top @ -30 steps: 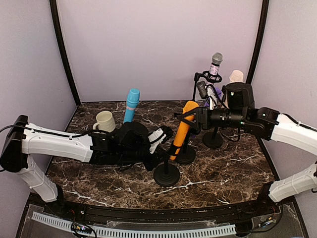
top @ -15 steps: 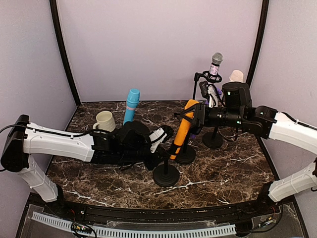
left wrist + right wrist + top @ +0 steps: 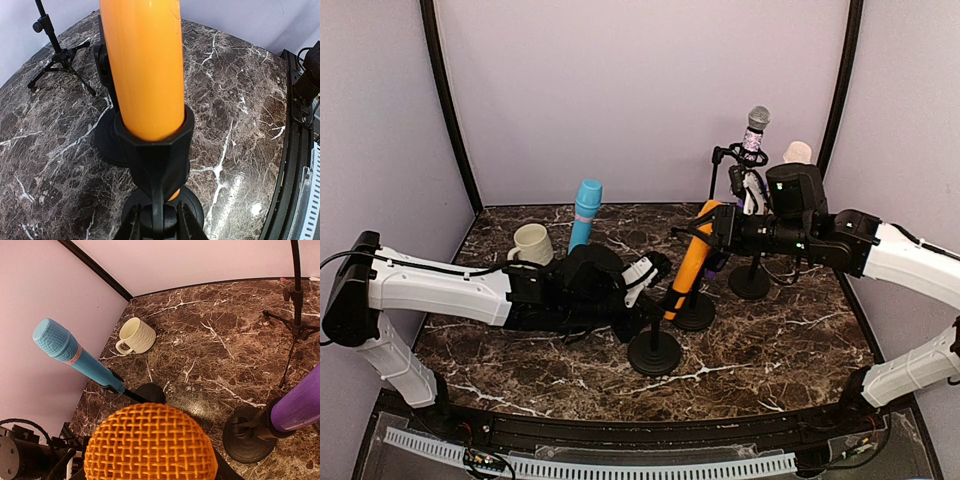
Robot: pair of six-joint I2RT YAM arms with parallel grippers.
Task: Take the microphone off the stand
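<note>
Your orange microphone (image 3: 688,262) still sits in its stand (image 3: 155,147); left gripper (image 3: 156,224) pinches the stem, right gripper (image 3: 720,228) looks clamped on the head.

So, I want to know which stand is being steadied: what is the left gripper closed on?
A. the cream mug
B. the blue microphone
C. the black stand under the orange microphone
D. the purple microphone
C: in the left wrist view the left gripper is pinched shut on the black stand, just below the clip that holds the orange microphone.
</note>
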